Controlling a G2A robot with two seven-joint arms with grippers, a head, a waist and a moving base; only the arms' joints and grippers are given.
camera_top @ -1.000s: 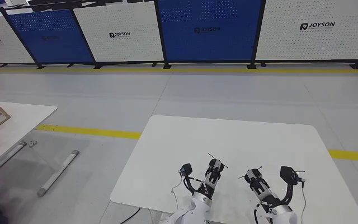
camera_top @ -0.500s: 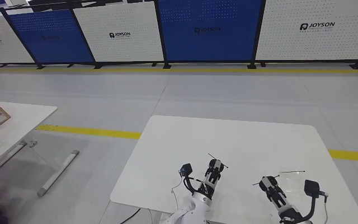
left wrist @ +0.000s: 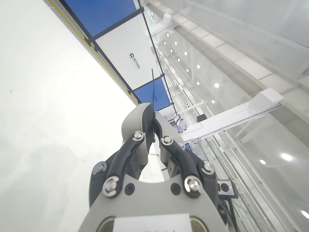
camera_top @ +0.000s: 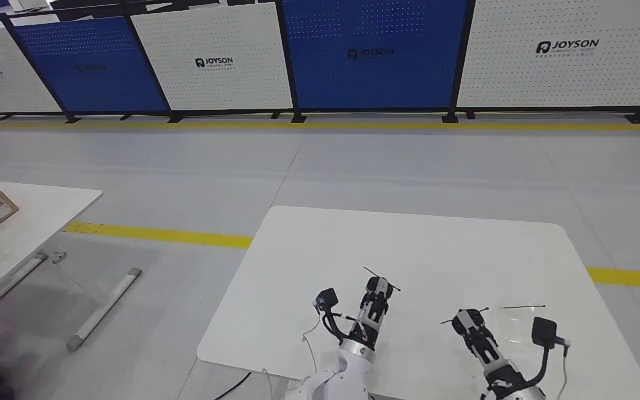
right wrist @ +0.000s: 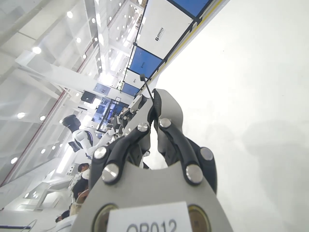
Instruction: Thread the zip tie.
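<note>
**Two Grippers Pinch Black Ties Above White Table**

Seen from above, the left gripper [camera_top: 378,284] sits at the lower centre of the frame. Its fingers are pressed together on a zip tie [camera_top: 369,272], whose thin black strip crosses the fingertips at a slant. From that arm's wrist, the strip juts straight out past the pinched pads. The right gripper [camera_top: 464,317], at the lower right and well apart from the left, is likewise clamped on a second zip tie [camera_top: 480,310]. Its wrist view shows the tie's square head standing clear of the tips. A thin black strip [camera_top: 523,306] lies flat on the table [camera_top: 400,240], near the right gripper.
</note>
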